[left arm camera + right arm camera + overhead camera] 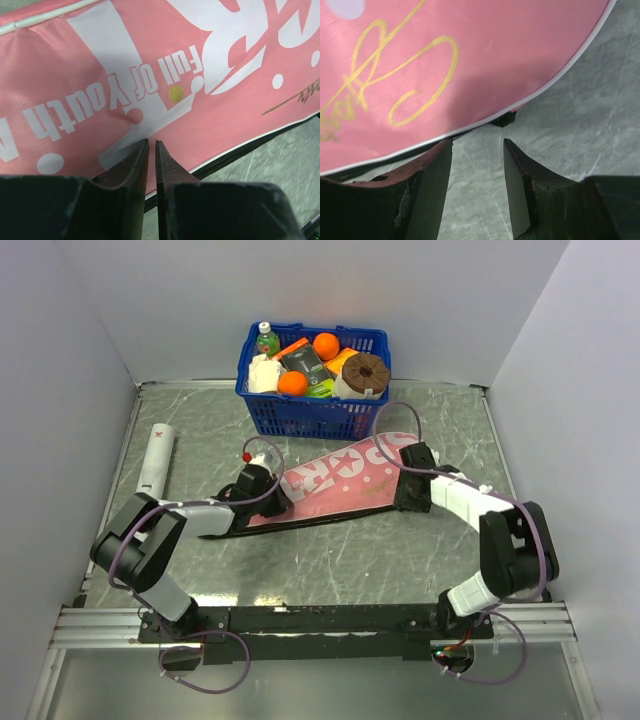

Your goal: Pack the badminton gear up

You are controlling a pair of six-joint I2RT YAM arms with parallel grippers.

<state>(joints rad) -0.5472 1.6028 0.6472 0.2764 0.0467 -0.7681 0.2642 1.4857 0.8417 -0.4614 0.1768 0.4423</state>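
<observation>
The pink "SPORT" cover (pixel 340 475) with a black edge lies flat and slanted across the middle of the table. My left gripper (pixel 284 502) sits over its narrow end. In the left wrist view its jaws (pixel 151 142) are closed to a thin slit, tips on the pink fabric (pixel 75 65), with nothing seen between them. My right gripper (pixel 405 502) is open at the cover's wide end; its left fingertip (pixel 445 146) touches the black rim of the cover (pixel 470 50). The long white tube (pixel 155 458) lies at the left. Rackets and shuttlecocks are out of view.
A blue plastic basket (pixel 310 412) of groceries stands at the back centre, just beyond the cover's wide end. A black zipper tab (pixel 505 119) pokes out from under the cover's rim. Grey walls close in the left, back and right sides.
</observation>
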